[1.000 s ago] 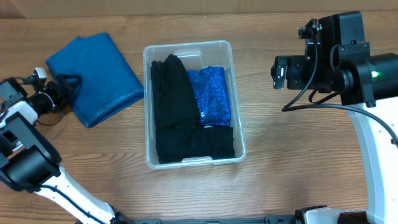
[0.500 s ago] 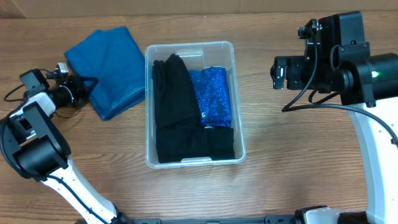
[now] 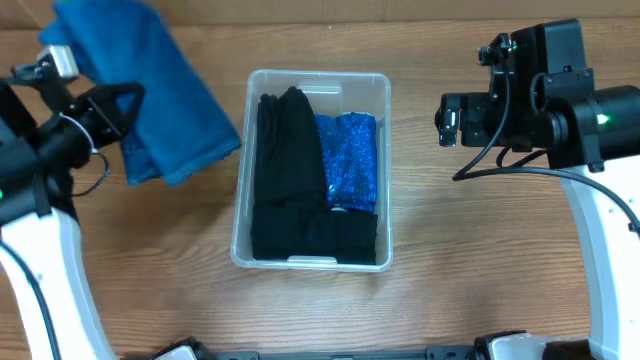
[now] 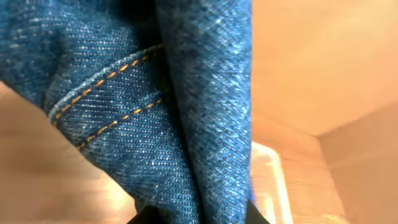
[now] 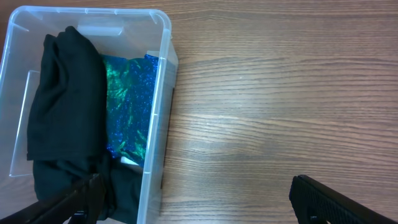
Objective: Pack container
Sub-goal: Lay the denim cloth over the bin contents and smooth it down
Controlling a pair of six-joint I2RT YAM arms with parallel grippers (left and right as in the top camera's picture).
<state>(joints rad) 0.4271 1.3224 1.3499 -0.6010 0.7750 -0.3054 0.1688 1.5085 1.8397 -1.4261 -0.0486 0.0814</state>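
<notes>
Left claw [image 3: 118, 108] pinches the jeans [image 3: 165, 90] aloft, left of the container [image 3: 318, 76], which sits mid-way across the surface [image 3: 480, 260] (already half full). Right claw [image 5: 198, 200] gapes wide. Danger: dangling denim may snag the container's left edge and shove it, or slip free.

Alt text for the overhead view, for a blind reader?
Left fingers grip folded blue denim beside a clear container holding black clothing and a shiny blue item. The right fingers hang over the wooden table on the container's other side.
</notes>
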